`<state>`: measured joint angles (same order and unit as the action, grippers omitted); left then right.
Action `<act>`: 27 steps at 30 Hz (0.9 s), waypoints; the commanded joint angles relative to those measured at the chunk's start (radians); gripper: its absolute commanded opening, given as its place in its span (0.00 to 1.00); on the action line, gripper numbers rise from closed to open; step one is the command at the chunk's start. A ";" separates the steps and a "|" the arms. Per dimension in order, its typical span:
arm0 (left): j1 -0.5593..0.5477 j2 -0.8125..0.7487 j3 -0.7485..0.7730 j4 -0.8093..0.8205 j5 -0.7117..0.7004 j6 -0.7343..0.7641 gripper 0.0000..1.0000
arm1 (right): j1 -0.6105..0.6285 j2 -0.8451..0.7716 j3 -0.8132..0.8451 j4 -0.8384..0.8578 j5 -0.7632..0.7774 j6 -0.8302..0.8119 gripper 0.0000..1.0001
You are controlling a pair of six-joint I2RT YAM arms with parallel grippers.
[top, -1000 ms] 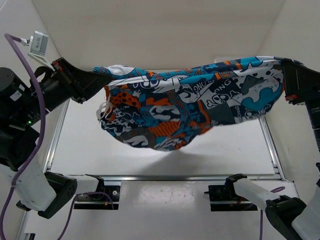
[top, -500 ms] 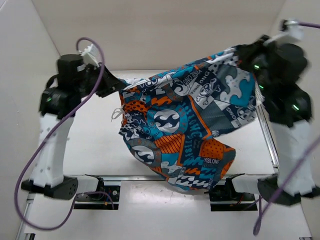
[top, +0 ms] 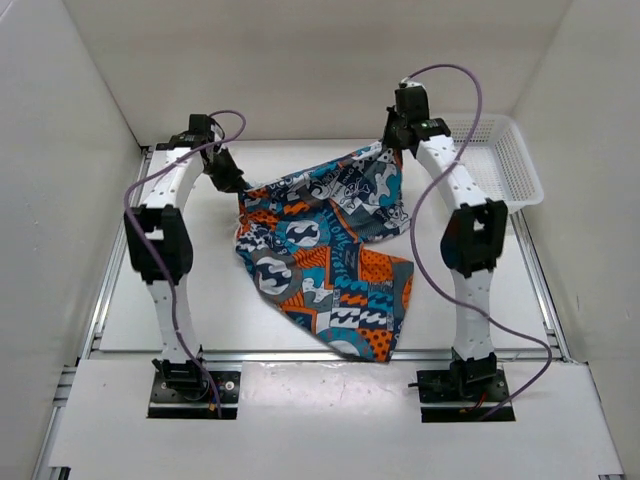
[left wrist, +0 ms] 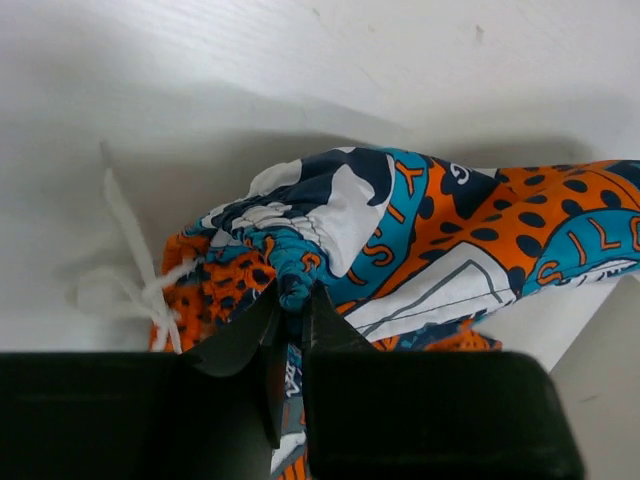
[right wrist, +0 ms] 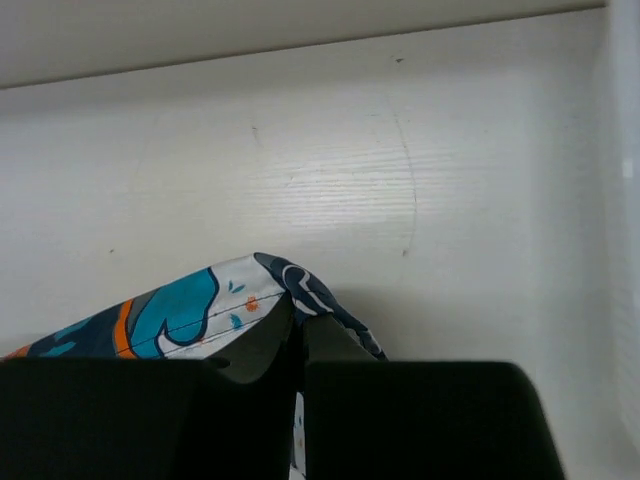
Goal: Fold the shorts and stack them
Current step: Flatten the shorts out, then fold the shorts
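- Change: the shorts [top: 320,250] were stretched high near the camera a second ago. Now they are lowered to centre frame, with the lower part draped on the tabletop [top: 230,320] toward bottom centre.
- Meaning: lay-down looks nearly done, folding not started (my read).
- Left hand [top: 226,176], upper left, arm reached far: pinched tight on the waistband corner by the drawstring [left wrist: 130,280].
- Right hand [top: 391,149], upper centre: clamped shut on the other corner, left of the basket [top: 505,150].
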<state>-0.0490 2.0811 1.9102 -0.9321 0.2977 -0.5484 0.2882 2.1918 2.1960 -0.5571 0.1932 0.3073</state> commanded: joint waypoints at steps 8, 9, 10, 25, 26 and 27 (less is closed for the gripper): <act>0.055 0.200 0.317 0.024 0.087 0.002 0.10 | -0.037 0.074 0.154 -0.047 -0.129 0.029 0.00; 0.055 0.209 0.338 0.024 0.087 0.002 0.10 | -0.037 0.051 0.092 -0.047 -0.138 0.029 0.00; 0.055 0.218 0.339 0.024 0.110 0.002 0.10 | -0.037 -0.005 0.053 -0.047 -0.138 0.029 0.00; 0.055 0.058 0.182 0.024 0.083 0.056 0.10 | 0.012 -0.512 -0.514 -0.049 -0.210 0.015 0.00; 0.055 0.044 0.167 0.024 0.083 0.070 0.10 | 0.029 -0.571 -0.553 -0.049 -0.210 0.015 0.00; 0.055 0.028 0.150 0.024 0.083 0.070 0.10 | 0.073 -0.602 -0.588 -0.075 -0.195 0.015 0.00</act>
<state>-0.0040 2.2444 2.0945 -0.9150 0.3920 -0.5220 0.2996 1.6936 1.6821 -0.5941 -0.0029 0.3393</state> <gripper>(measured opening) 0.200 0.008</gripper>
